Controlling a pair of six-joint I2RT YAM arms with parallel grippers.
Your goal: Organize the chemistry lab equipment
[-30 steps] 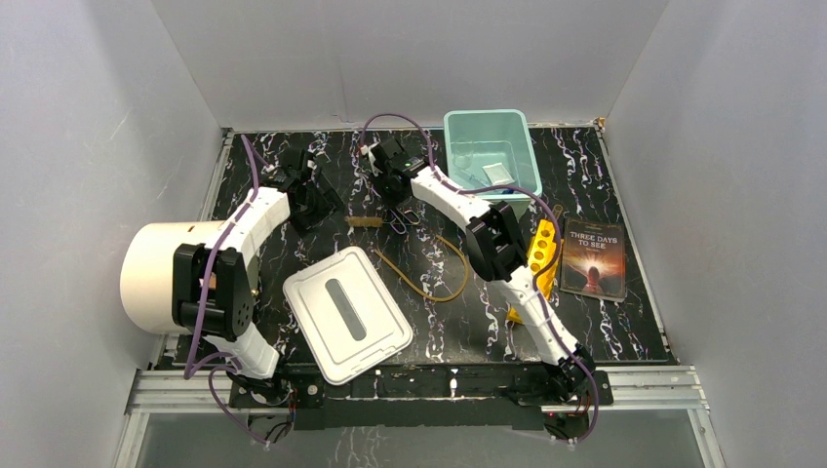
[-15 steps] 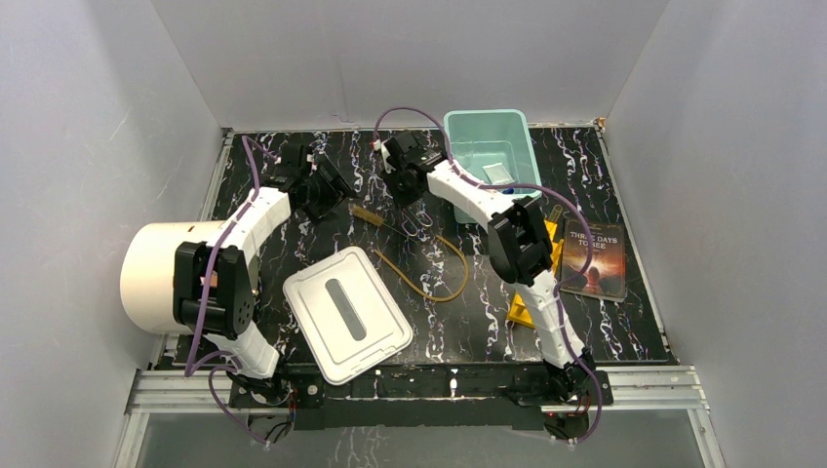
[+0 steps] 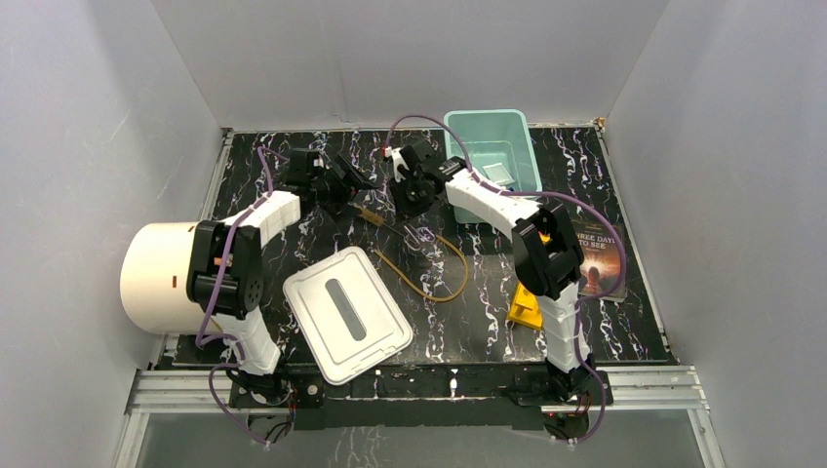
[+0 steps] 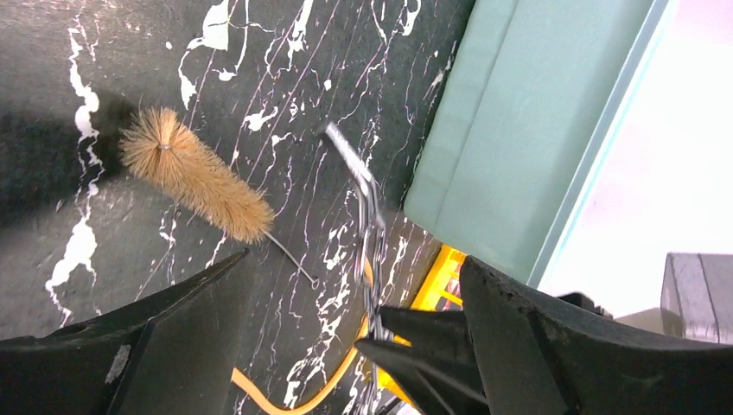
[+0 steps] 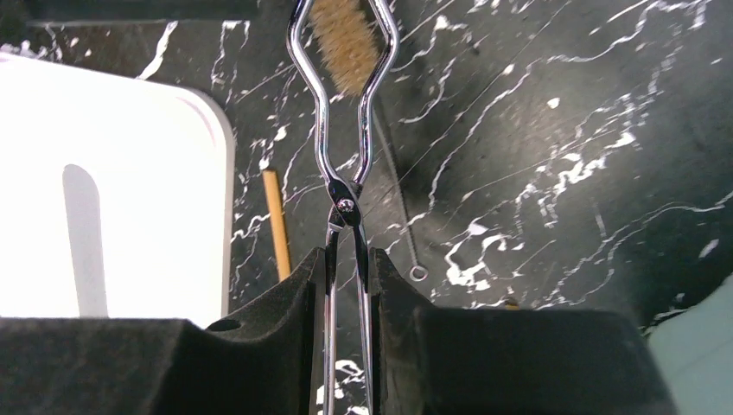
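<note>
My right gripper [image 3: 416,193] [image 5: 346,256] is shut on the thin metal tongs [image 5: 346,205] [image 3: 421,234] and holds them over the tan-bristled brush [image 5: 346,35]. The brush [image 3: 368,214] [image 4: 194,177] lies on the black marbled table, its wire handle running right. My left gripper [image 3: 348,182] [image 4: 356,259] is open and empty just left of the brush; the tongs [image 4: 367,194] hang in front of it. The amber tubing loop [image 3: 430,269] lies in front of the tongs. A white packet [image 3: 497,174] sits in the teal bin [image 3: 458,125].
A white lid [image 3: 346,314] lies at the front centre. A big cream cylinder [image 3: 156,278] stands at the left edge. A yellow rack [image 3: 525,308] and a dark book [image 3: 597,255] lie at the right, partly behind my right arm.
My left gripper has moved right toward the brush. My right gripper has risen with the tongs. The brush has shifted and turned a little.
</note>
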